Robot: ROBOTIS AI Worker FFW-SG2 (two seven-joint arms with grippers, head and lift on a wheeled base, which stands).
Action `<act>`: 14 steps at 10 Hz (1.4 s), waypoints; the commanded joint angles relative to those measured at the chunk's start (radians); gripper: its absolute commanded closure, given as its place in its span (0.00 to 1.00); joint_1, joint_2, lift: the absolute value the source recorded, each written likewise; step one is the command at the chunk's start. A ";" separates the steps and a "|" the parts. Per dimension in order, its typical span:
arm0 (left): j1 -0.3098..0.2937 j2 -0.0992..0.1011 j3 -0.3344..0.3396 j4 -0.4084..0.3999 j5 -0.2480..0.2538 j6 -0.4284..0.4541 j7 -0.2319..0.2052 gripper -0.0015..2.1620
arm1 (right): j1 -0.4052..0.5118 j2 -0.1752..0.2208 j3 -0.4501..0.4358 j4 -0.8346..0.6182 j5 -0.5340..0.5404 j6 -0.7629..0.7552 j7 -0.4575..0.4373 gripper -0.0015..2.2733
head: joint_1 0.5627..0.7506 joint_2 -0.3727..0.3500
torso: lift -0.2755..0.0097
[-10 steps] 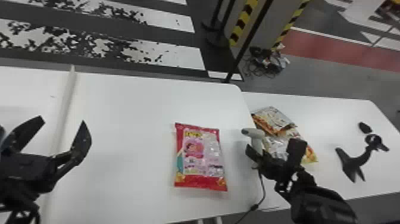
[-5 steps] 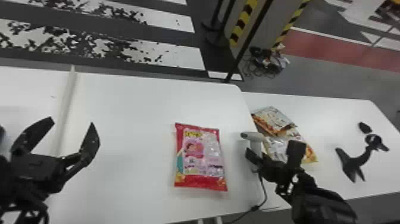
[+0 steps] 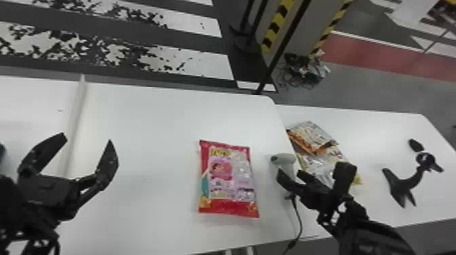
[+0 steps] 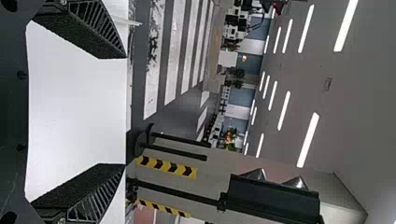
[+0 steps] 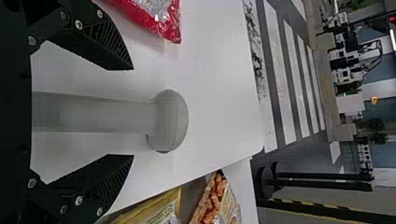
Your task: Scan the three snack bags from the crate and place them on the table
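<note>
In the head view my left gripper (image 3: 87, 137) stands open above the table's left part, with nothing between its fingers; the left wrist view has the same open gripper (image 4: 125, 110). My right gripper (image 3: 314, 169) is beside the pale scanner (image 3: 284, 162), right of the red-and-pink snack bag (image 3: 229, 178) lying flat. In the right wrist view the scanner (image 5: 170, 121) has its handle between the spread fingers of my right gripper (image 5: 133, 112), with a gap on both sides. Overlapping snack bags (image 3: 310, 135) lie on the right table, partly behind my right gripper.
A pale divider strip (image 3: 74, 115) crosses the white table (image 3: 152, 118) near my left gripper. A black stand-like object (image 3: 405, 183) and a small black oval piece (image 3: 415, 145) are on the right table (image 3: 383, 132). The scanner's cable (image 3: 298, 220) runs to the front edge.
My left gripper has moved to the right in the head view, still open. The scanner has shifted slightly left and toward the robot, while my right gripper has barely moved. The bags are unchanged.
</note>
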 commanded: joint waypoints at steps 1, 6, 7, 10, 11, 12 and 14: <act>0.000 0.000 -0.001 -0.002 -0.001 0.000 0.001 0.02 | 0.073 0.013 -0.011 -0.165 -0.062 0.065 0.002 0.03 | 0.70 0.03 | 0.75; 0.002 0.002 -0.002 -0.002 -0.009 0.000 -0.001 0.02 | 0.070 0.011 -0.037 -0.352 -0.168 0.559 0.163 0.02 | 0.70 0.05 | 0.75; 0.002 0.005 -0.005 -0.005 -0.011 0.000 -0.001 0.02 | 0.064 0.010 -0.028 -0.345 -0.159 0.566 0.164 0.02 | 0.70 0.06 | 0.75; 0.003 0.008 -0.017 -0.008 -0.026 0.000 0.002 0.02 | -0.022 -0.003 -0.016 -0.179 -0.111 0.556 0.233 0.02 | 0.70 0.07 | 0.75; 0.005 0.008 -0.017 -0.010 -0.028 0.000 0.004 0.02 | -0.045 -0.009 -0.013 -0.121 -0.104 0.544 0.244 0.02 | 0.70 0.06 | 0.75; 0.006 0.008 -0.017 -0.011 -0.026 0.000 0.004 0.02 | -0.056 -0.018 0.003 -0.085 -0.095 0.520 0.246 0.02 | 0.70 0.05 | 0.75; 0.008 0.007 -0.033 -0.010 -0.040 0.000 0.007 0.02 | -0.076 -0.026 0.030 -0.055 -0.084 0.523 0.279 0.03 | 0.70 0.04 | 0.75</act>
